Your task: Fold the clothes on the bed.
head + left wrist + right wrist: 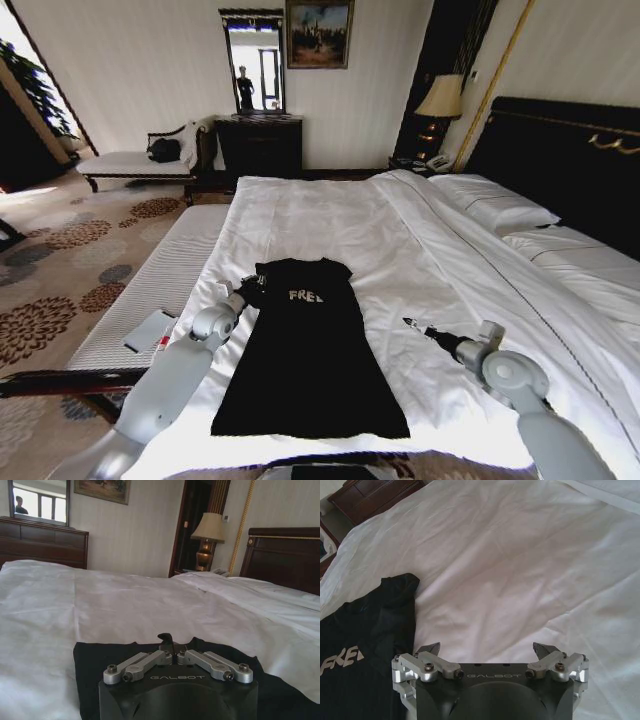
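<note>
My left gripper (173,649) has its jaws pinched together on the black fabric at the shoulder of the clothes (305,350), on the side nearest the bed's left edge; in the left wrist view a small tuft of cloth stands up between the closed tips. My right gripper (487,652) has its jaws spread wide and holds nothing, hovering over bare white sheet just beside the garment's other long side, apart from the fabric. In the head view I see that right gripper (412,324) pointing toward the garment from the right. The clothes lie flat and spread out on the bed (330,215), running lengthwise from the middle of the mattress down to the foot edge, with the white lettering (305,295) near the upper end and the hem close to the foot edge. Pillows (495,200) rest against the dark headboard (570,150) at the right edge of the bed, well apart from the garment.
</note>
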